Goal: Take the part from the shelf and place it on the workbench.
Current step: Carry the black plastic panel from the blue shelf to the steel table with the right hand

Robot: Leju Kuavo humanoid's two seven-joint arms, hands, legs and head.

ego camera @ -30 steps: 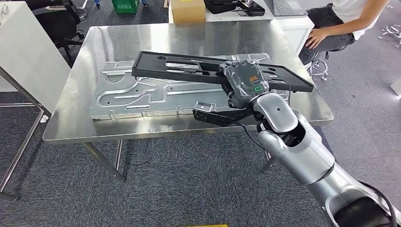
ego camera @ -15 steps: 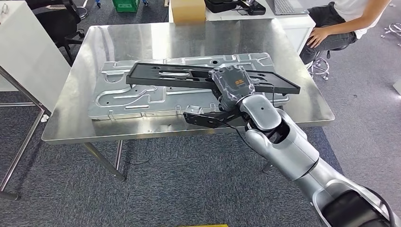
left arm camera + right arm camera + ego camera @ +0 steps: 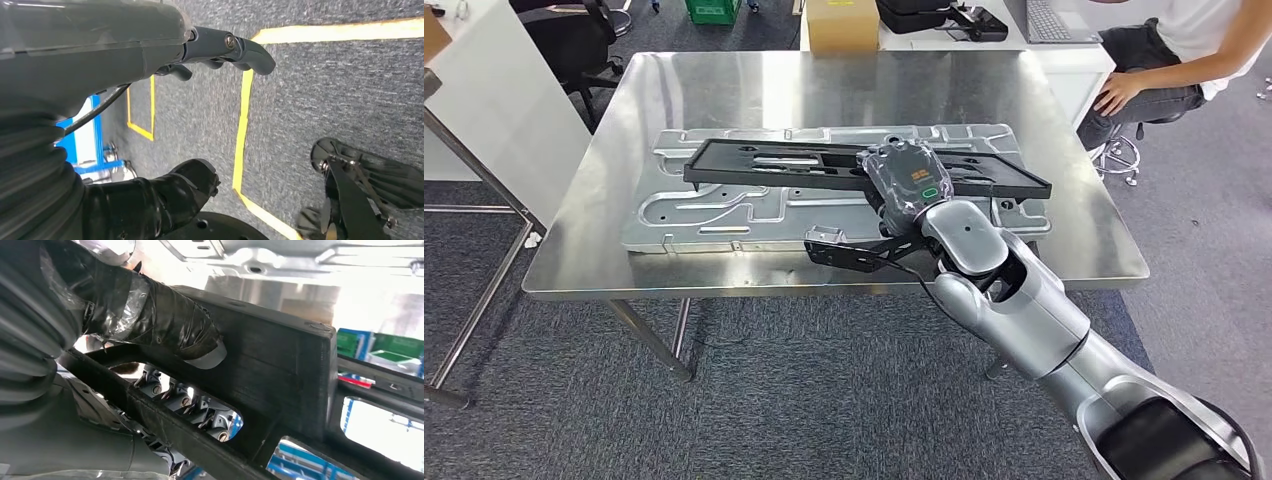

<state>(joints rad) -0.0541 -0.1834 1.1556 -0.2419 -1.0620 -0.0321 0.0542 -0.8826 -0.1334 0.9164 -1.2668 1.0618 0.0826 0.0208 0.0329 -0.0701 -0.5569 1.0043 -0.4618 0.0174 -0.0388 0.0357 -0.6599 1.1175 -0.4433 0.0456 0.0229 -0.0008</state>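
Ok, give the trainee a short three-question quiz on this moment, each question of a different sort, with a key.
1. True or false: the black frame is held by the left hand.
2. Multiple choice: what lies on the steel table under the black frame? A) a cardboard box B) a silver stamped metal panel C) a laptop
3. Fill in: the seated person is beyond the table's far ____ corner, by the robot's own sides.

Key
1. False: the right hand grips it, with the thumb pressed on one face of the frame.
2. B
3. right
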